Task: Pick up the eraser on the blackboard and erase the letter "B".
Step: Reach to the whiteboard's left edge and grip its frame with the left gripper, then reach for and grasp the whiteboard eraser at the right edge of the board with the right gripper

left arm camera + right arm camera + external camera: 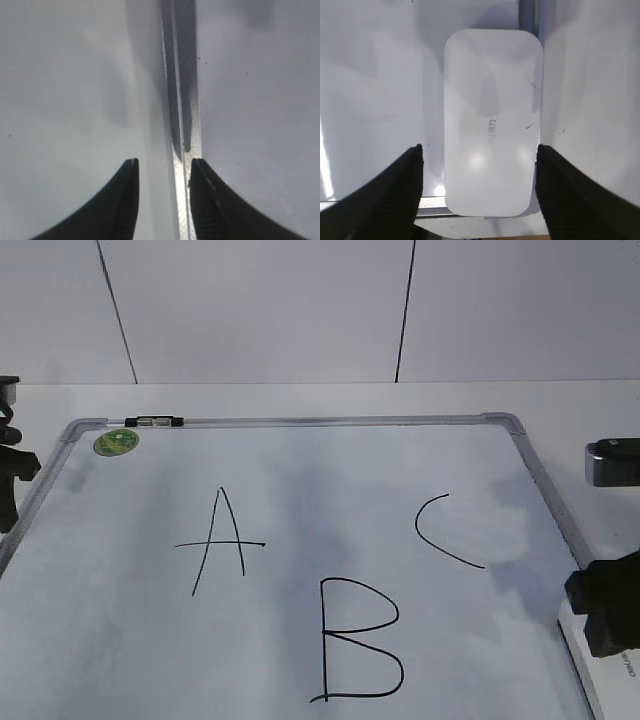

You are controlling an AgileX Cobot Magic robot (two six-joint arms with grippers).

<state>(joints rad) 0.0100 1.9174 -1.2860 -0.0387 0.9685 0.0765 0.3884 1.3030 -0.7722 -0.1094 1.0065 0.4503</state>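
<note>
The blackboard (300,480), a white board with a silver frame, lies flat on the table. The letter "B" (352,632) is drawn low in the middle, with "A" (220,545) to its left and "C" (420,532) to its upper right. The white eraser (492,125) lies at the board's lower right corner (598,672), overhanging the frame. My right gripper (479,147) is open and straddles the eraser; it also shows in the exterior view (608,608). My left gripper (165,161) is partly open over the board's left frame (182,125), at the exterior view's left edge (10,470).
A small black-and-silver clip (155,421) sits on the top frame, and a round green sticker (116,441) is at the top left corner. The frame rail (427,205) runs under the eraser's near end. A white wall stands behind the table.
</note>
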